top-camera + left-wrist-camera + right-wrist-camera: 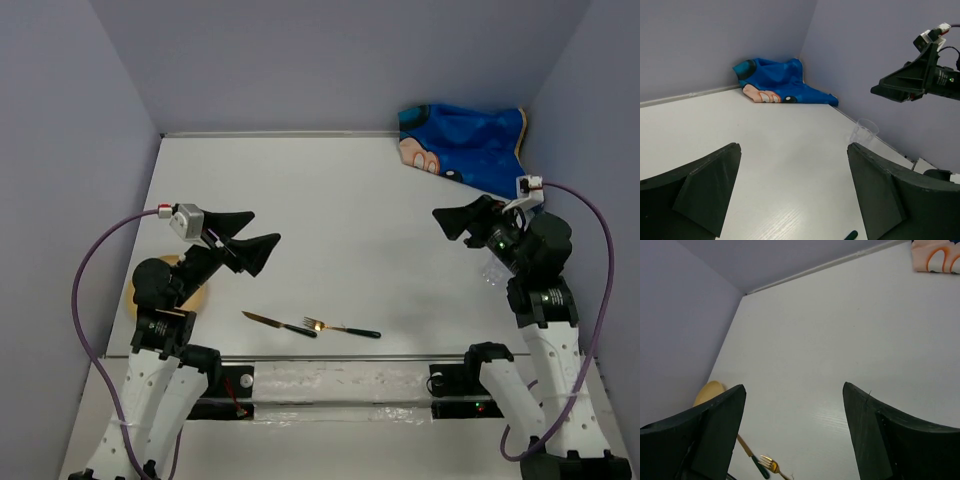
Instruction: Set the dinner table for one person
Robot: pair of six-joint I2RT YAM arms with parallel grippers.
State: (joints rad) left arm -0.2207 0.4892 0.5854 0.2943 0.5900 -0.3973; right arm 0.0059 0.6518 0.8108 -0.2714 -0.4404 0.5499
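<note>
Seen from above, the left jaws and the right jaws are held spread wide and empty over either side of the white bench (pixel 350 200), which fills the enclosure. A knife (pixel 278 321) and a gold-tined fork (pixel 345 329) are laid just beside each other near its front edge. A tan plate (pixel 709 392) is partly hidden beneath the left arm (pixel 165 300), a clear cup (pixel 863 131) is stood by the right arm (pixel 535 270), and a blue cartoon mat (pixel 465 140) is crumpled in the far right corner.

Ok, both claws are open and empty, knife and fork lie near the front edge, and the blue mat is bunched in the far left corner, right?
No: the top view shows the blue mat bunched in the far right corner. The rest holds: left claw and right claw open and empty, knife and fork near the front edge.
</note>
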